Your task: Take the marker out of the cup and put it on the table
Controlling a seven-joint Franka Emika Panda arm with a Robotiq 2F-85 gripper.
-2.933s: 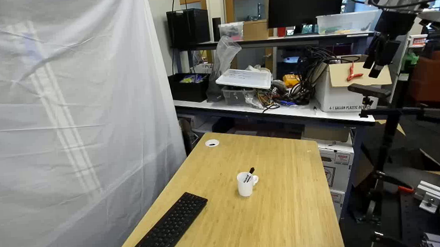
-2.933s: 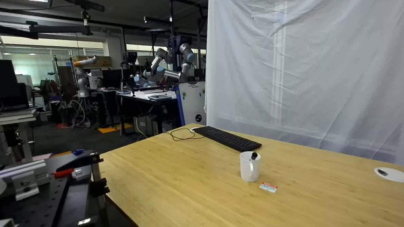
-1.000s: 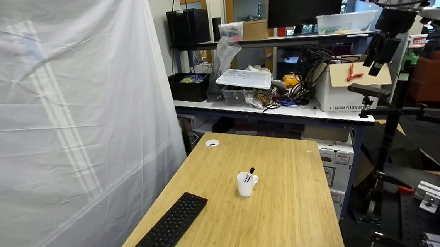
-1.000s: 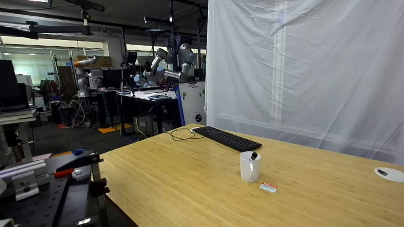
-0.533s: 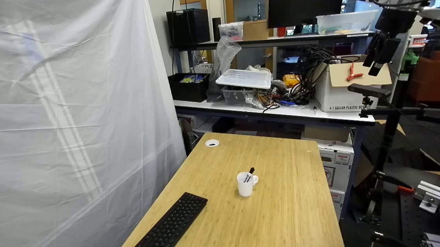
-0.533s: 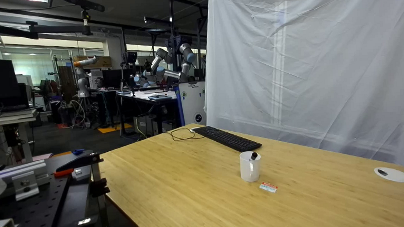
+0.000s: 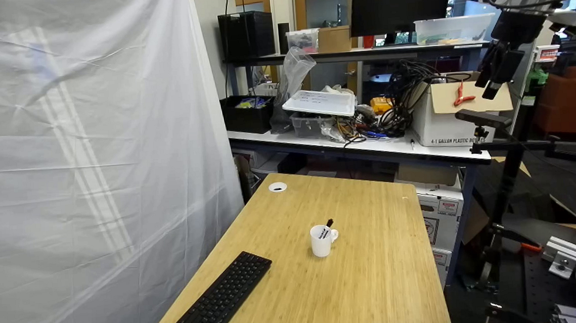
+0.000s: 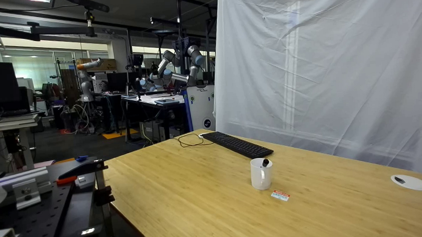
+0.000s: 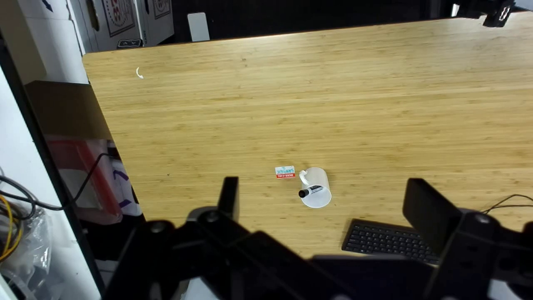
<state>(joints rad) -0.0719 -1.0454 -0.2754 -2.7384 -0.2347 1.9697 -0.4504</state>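
Well apart from the cup, the gripper hangs released, spread wide; the marker leans inside the cup, its end above the rim, and the cup stands upright on the table, just beside a label and near the keyboard.

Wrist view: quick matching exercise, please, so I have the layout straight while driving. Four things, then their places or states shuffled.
Things:
1) marker
2) cup
3) keyboard
4) hand

Places or states:
A) open, holding nothing
B) leaning in the cup
C) lying flat on the table
D) white, standing upright

Right pairs: 1-B; 2-D; 3-C; 4-A
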